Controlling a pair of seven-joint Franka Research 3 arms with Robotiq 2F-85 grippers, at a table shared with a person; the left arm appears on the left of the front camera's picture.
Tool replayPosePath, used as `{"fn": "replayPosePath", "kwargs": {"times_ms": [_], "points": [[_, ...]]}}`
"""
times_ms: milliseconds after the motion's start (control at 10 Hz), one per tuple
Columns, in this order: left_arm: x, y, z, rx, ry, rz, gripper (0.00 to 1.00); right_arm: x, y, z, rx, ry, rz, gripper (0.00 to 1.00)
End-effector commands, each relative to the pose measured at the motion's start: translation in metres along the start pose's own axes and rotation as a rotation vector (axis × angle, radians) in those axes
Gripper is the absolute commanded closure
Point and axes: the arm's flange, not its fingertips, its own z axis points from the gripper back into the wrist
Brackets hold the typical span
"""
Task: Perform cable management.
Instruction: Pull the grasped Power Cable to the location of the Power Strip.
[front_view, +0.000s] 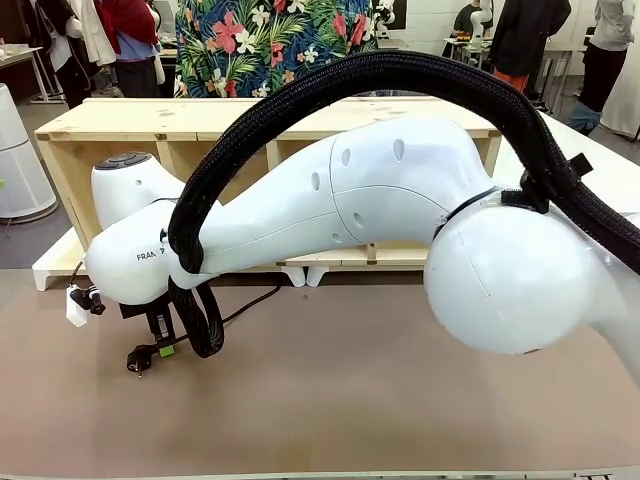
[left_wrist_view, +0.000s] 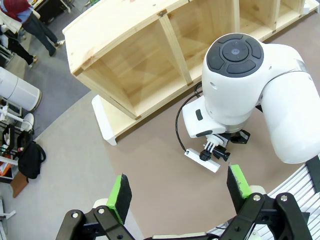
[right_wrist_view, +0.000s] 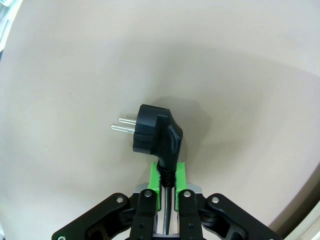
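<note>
My right gripper (right_wrist_view: 167, 176) is closed on the cable (right_wrist_view: 167, 170), with the green pads (right_wrist_view: 155, 179) pinching the cord from both sides just behind its plug (right_wrist_view: 153, 133). In my right wrist view the black angled plug sticks out past my fingertips, and its two metal pins (right_wrist_view: 123, 125) point sideways over the plain brown counter (right_wrist_view: 230, 75). A soft shadow lies under the plug, and I cannot tell whether it touches the counter or hangs just above it. From the front, my right arm (front_view: 380, 200) reaches across the middle to the counter's left side. There the right gripper (front_view: 162, 340) points down at the near-left part of the counter (front_view: 400, 410), with the plug (front_view: 140, 360) low beside it. From there the cable (front_view: 250, 304) runs as a thin glossy line along the counter toward the foot of the wooden shelf (front_view: 200, 118), and its far end is lost behind my arm. The thick black braided hose (front_view: 400, 68) arches over my arm and loops down beside the gripper, in front of part of the cord. My left gripper (left_wrist_view: 179, 192) is held high and open, its two green pads (left_wrist_view: 120, 197) spread wide with nothing between them. It looks down on my right arm's wrist (left_wrist_view: 235, 80), the open compartments of the shelf (left_wrist_view: 130, 65) and the bare counter (left_wrist_view: 150, 165) below.
</note>
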Motion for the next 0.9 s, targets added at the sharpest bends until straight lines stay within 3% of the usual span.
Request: {"fn": "replayPosePath", "kwargs": {"times_ms": [0, 400, 500, 800], "points": [[-0.001, 0.0, 0.001, -0.002, -0.003, 0.008, 0.0, 0.0, 0.0, 0.0, -0.001, 0.002, 0.0, 1.0], [-0.001, 0.0, 0.001, -0.002, -0.003, 0.008, 0.0, 0.0, 0.0, 0.0, -0.001, 0.002, 0.0, 1.0], [-0.001, 0.0, 0.001, -0.002, -0.003, 0.008, 0.0, 0.0, 0.0, 0.0, 0.0, 0.0, 0.0, 0.86], [-0.001, 0.0, 0.001, -0.002, -0.003, 0.008, 0.0, -0.002, 0.015, 0.016, 0.003, -0.016, -0.154, 0.86]]}}
